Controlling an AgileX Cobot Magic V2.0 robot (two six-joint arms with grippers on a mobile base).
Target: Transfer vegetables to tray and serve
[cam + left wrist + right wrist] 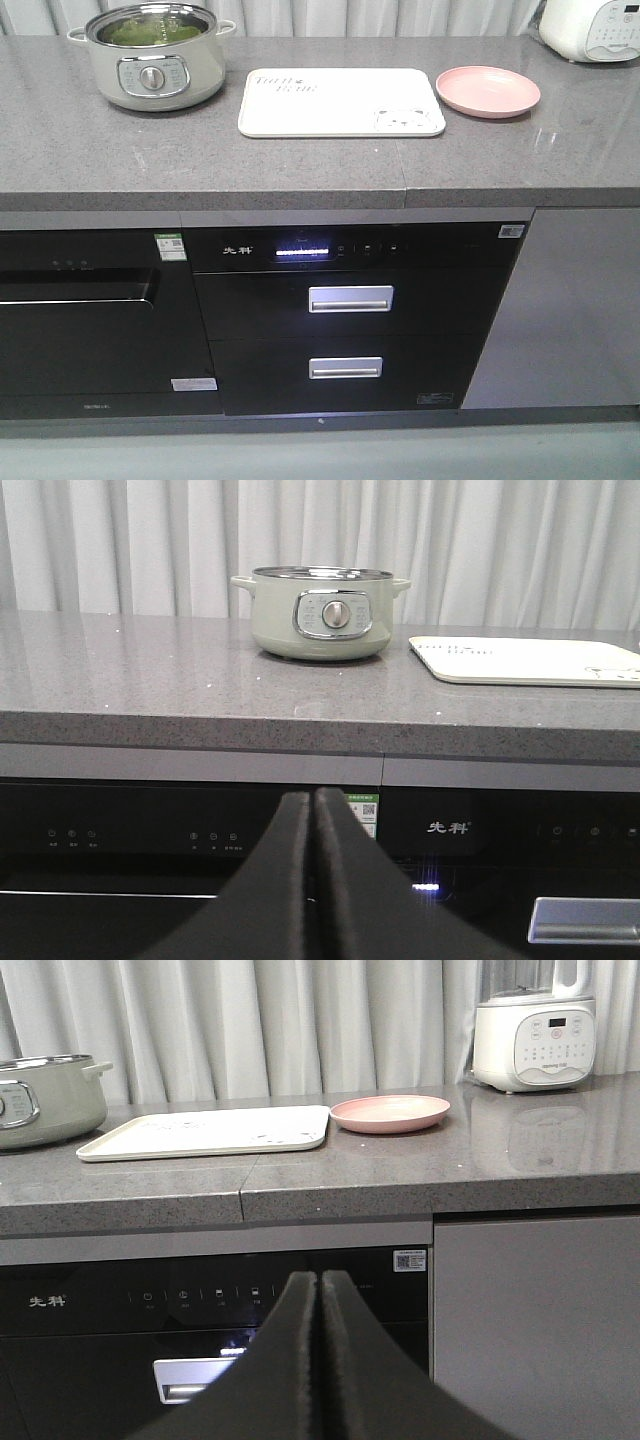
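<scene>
The left gripper (pixel 312 810) and right gripper (pixel 320 1288) are both closed. The vegetables (pixel 150 33), in the pot (pixel 275 620), lie twelve o'clock from the nearer left.

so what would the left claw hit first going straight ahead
Probably the pot on the countertop; the left claw points level, at the pot's height. Depth is unclear.
</scene>
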